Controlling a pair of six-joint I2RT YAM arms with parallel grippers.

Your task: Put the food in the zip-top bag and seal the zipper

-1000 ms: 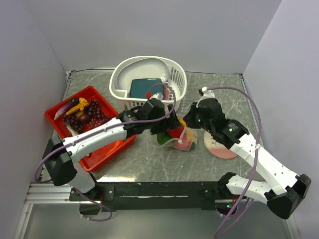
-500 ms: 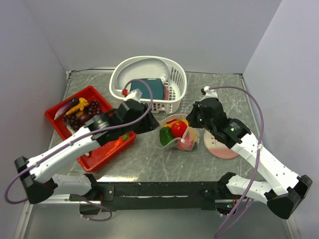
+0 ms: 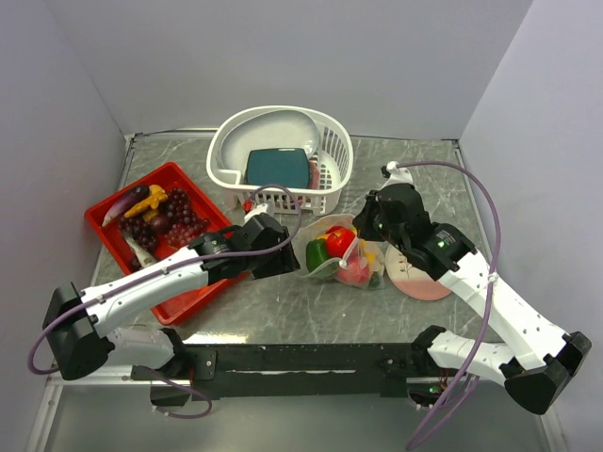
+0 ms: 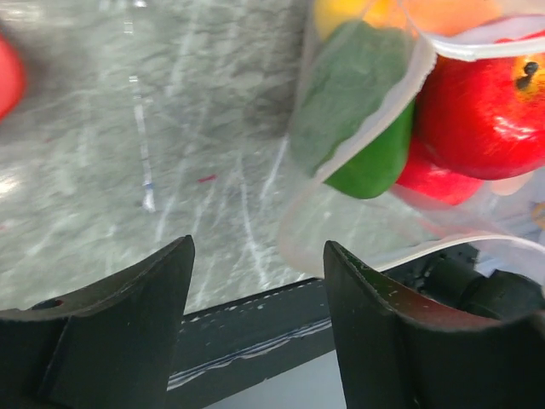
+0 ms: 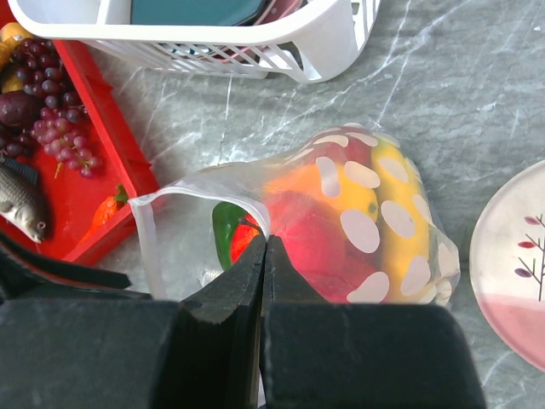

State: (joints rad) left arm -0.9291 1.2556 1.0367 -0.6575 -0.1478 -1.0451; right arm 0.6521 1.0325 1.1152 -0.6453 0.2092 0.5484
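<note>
The zip-top bag point(image 3: 347, 259) lies on the table's middle with its mouth open toward the left. It holds a green pepper point(image 3: 317, 252), a red tomato point(image 3: 339, 239) and yellow and orange pieces. My right gripper point(image 3: 358, 247) is shut on the bag's upper rim, on the zipper point(image 5: 204, 183), and holds the mouth up point(image 5: 266, 243). My left gripper point(image 3: 288, 261) is open and empty just left of the mouth point(image 4: 255, 281); the pepper point(image 4: 358, 111) and tomato point(image 4: 485, 111) show ahead of it. Grapes point(image 3: 174, 224) and a banana point(image 3: 149, 200) lie in the red tray point(image 3: 99, 221).
A white slotted basket point(image 3: 330, 141) with a teal block point(image 3: 278, 168) stands behind the bag. A pink and white plate point(image 3: 419, 281) lies right of the bag. A toy fish point(image 5: 21, 204) and a small orange piece point(image 5: 104, 209) lie in the tray.
My left arm has pulled back out of the bag toward the left and near side, now empty. The pepper and tomato sit in the bag. My right gripper keeps its hold on the rim.
</note>
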